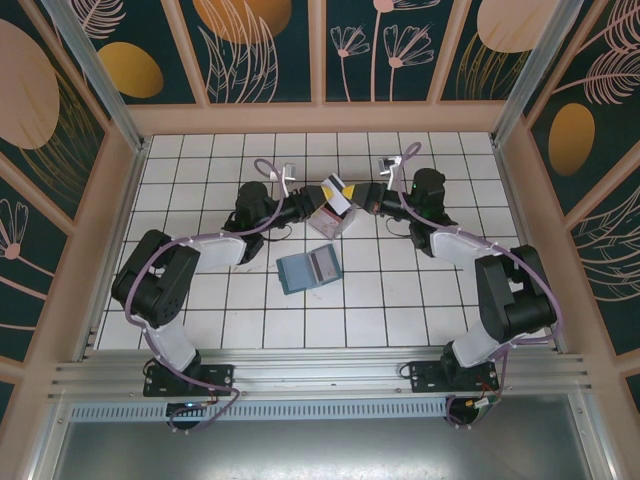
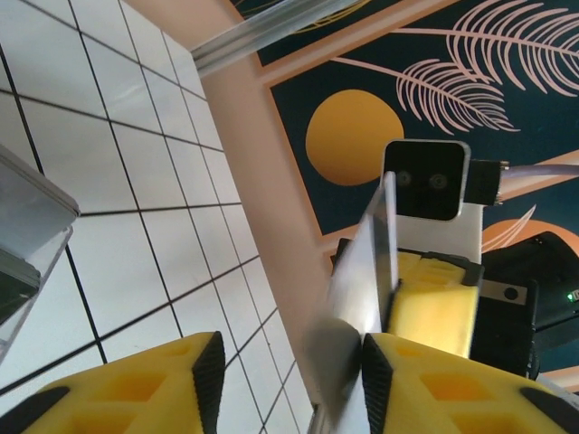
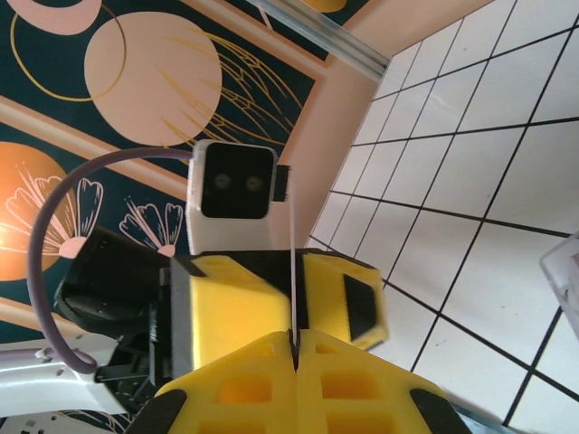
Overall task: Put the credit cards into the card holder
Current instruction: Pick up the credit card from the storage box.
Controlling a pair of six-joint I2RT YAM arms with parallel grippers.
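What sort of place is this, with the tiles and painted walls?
Probably a small robot test booth: a left arm and right arm bolted to a metal rail, a white tiled tabletop, and leaf-patterned wall panels closing it in.

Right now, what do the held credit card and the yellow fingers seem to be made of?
Credit card: probably thin stiff plastic, semi-glossy; it looks flat, unbent, and catches light. Yellow fingers: matte plastic by look, with hollow pockets; black pads, perhaps rubber.
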